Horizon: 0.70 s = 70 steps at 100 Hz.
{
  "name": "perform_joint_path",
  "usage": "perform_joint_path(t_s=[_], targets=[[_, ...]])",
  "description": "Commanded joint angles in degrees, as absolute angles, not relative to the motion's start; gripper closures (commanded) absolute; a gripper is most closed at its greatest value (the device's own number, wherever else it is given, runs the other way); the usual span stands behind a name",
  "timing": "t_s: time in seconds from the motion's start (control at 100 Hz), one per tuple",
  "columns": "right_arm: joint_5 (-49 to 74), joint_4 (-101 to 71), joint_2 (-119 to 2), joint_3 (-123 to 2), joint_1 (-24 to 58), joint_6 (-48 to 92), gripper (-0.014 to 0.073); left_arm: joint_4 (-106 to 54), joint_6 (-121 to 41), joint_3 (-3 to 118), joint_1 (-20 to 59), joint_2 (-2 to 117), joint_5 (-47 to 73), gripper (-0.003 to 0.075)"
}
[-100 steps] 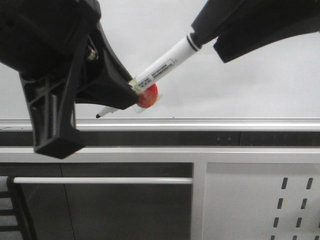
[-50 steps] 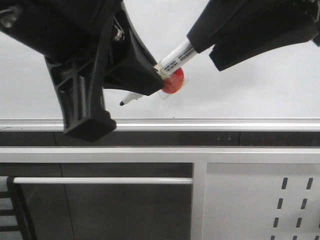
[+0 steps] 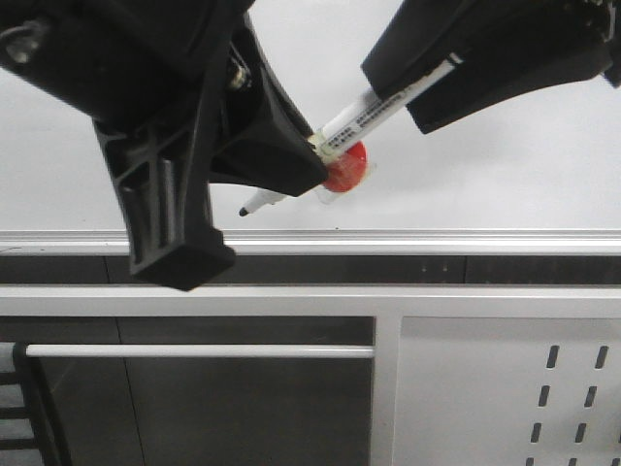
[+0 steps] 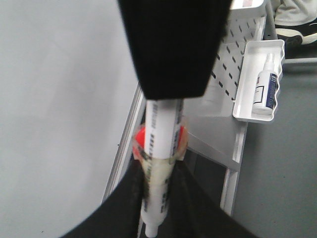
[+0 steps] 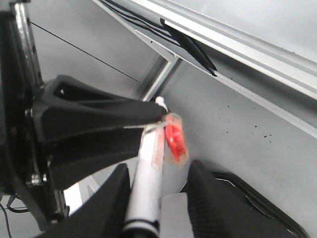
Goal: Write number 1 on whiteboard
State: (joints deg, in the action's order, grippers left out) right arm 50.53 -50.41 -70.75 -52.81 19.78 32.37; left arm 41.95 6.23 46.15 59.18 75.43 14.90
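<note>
Grippers (image 3: 291, 160) (image 3: 417, 83) together on marker (image 3: 364, 112)

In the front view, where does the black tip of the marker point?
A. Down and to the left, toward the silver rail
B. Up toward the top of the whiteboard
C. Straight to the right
A: the marker slants from upper right, its black tip low beside the left gripper, just above the whiteboard rail.

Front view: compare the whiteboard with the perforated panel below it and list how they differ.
The whiteboard is an unbroken, glossy surface; the perforated panel is punched with dark slots. The whiteboard spans the full width above the silver rail, while the perforated panel fills only the lower right, below that rail. Both are flat, pale white-grey and face the camera.
</note>
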Motion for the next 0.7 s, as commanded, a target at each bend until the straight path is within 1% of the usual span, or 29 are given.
perform_joint_path(t_s=[0.0, 0.1, 0.17, 0.24, 0.28, 0.29, 0.31, 0.5, 0.58, 0.63, 0.69], targets=[[49.2, -53.1, -69.7, -54.3, 19.8, 33.2, 0.0353, 41.8, 6.8, 48.1, 60.0, 74.1, 12.2, 0.0739], [49.3, -53.1, -69.7, -54.3, 19.8, 33.2, 0.0355, 41.9, 6.8, 48.1, 60.0, 74.1, 12.2, 0.0739], [49.8, -53.1, -69.7, -54.3, 19.8, 33.2, 0.0397, 42.1, 6.8, 48.1, 60.0, 74.1, 12.2, 0.0739], [51.0, -53.1, -69.7, -54.3, 19.8, 33.2, 0.0504, 42.4, 6.8, 48.1, 60.0, 74.1, 12.2, 0.0739], [51.6, -53.1, -69.7, -54.3, 19.8, 33.8, 0.06, 42.4, 6.8, 48.1, 60.0, 74.1, 12.2, 0.0739], [51.6, -53.1, -69.7, -54.3, 19.8, 34.0, 0.0635, 42.4, 6.8, 48.1, 60.0, 74.1, 12.2, 0.0739], [51.7, -53.1, -69.7, -54.3, 19.8, 34.7, 0.0669, 42.4, 6.8, 48.1, 60.0, 74.1, 12.2, 0.0739], [51.4, -53.1, -69.7, -54.3, 19.8, 35.2, 0.0666, 42.3, 6.8, 48.1, 60.0, 74.1, 12.9, 0.0738], [51.5, -53.1, -69.7, -54.3, 19.8, 35.2, 0.0666, 42.3, 6.8, 48.1, 60.0, 74.1, 13.4, 0.072], [51.5, -53.1, -69.7, -54.3, 19.8, 35.2, 0.0666, 42.8, 6.8, 48.1, 60.0, 74.1, 13.4, 0.0674], [51.6, -53.1, -69.7, -54.3, 19.8, 35.2, 0.0666, 43.9, 6.8, 48.1, 60.0, 74.1, 13.4, 0.0568]])
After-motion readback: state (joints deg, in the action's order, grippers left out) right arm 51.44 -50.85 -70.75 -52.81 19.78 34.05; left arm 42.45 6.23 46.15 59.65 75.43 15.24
